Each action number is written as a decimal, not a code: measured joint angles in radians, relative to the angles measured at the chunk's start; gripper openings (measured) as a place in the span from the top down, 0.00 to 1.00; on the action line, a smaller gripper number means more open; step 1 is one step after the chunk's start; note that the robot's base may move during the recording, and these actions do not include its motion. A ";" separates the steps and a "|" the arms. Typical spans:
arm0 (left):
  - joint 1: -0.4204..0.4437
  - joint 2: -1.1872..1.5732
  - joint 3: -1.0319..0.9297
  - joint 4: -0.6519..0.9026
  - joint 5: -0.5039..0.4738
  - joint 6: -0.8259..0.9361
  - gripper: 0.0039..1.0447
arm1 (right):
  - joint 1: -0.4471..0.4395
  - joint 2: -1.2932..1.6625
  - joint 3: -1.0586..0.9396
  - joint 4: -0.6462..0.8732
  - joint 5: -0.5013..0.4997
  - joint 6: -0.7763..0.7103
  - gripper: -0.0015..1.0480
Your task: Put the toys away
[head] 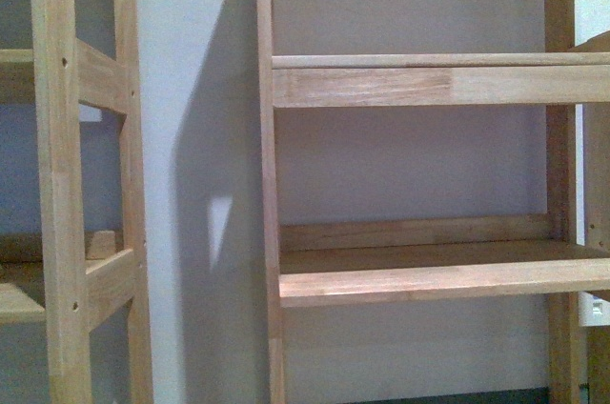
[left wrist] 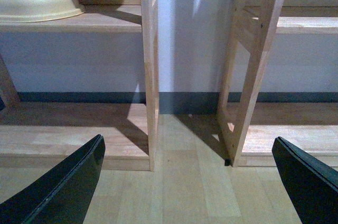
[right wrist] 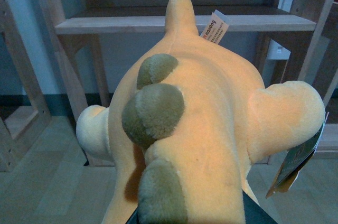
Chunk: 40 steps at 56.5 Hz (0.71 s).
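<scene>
The yellow-orange plush animal (right wrist: 211,123) fills the right wrist view, with olive-tan pads (right wrist: 154,112) on it and a white label (right wrist: 215,27) near its far tip. My right gripper (right wrist: 203,216) is shut on it, and only dark finger edges show under the plush. A paper tag (right wrist: 298,163) hangs from one paw. In the left wrist view my left gripper (left wrist: 190,182) is open, its black fingers (left wrist: 63,184) wide apart over bare wooden floor, holding nothing. Neither arm shows in the front view.
Two wooden shelf units stand against the pale wall, with a gap between them (head: 200,185). The right unit has shelves (head: 438,275) in front of me. A cream basin (left wrist: 37,6) with an orange toy sits on the left unit's shelf. A wall socket (right wrist: 277,50) lies behind.
</scene>
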 joint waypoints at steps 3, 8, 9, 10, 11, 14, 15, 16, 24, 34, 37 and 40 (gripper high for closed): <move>0.000 0.000 0.000 0.000 0.000 0.000 0.06 | 0.000 0.000 0.000 0.000 0.000 0.000 0.93; 0.000 0.000 0.000 0.000 0.000 0.000 0.06 | 0.000 0.000 0.000 0.000 0.000 0.000 0.93; 0.000 0.000 0.000 0.000 0.000 0.000 0.06 | 0.000 0.000 0.000 0.000 0.000 0.000 0.93; 0.000 0.000 0.000 0.000 0.001 0.000 0.06 | 0.000 0.000 0.000 0.000 0.000 0.000 0.93; 0.000 0.000 0.000 0.000 0.000 0.000 0.06 | 0.000 0.000 0.000 0.000 0.000 0.000 0.93; 0.000 0.000 0.000 0.000 0.000 0.000 0.06 | 0.000 0.000 0.000 0.000 0.000 0.000 0.93; 0.000 0.000 0.000 0.000 0.000 0.000 0.06 | 0.000 0.000 0.000 0.000 0.000 0.000 0.93; 0.000 0.000 0.000 0.000 0.000 0.000 0.06 | 0.000 0.000 0.000 0.000 0.000 0.000 0.93; 0.000 0.000 0.000 0.000 0.000 0.000 0.06 | 0.000 0.000 0.000 0.000 0.000 0.000 0.93; 0.000 0.000 0.000 0.000 0.000 0.000 0.06 | 0.000 0.001 0.000 0.000 0.000 0.000 0.93; 0.000 0.000 0.000 0.000 0.000 0.000 0.06 | 0.000 0.000 0.000 0.000 0.000 0.000 0.93; 0.000 0.000 0.000 0.000 0.000 0.000 0.06 | 0.000 0.001 0.000 0.000 0.000 0.000 0.93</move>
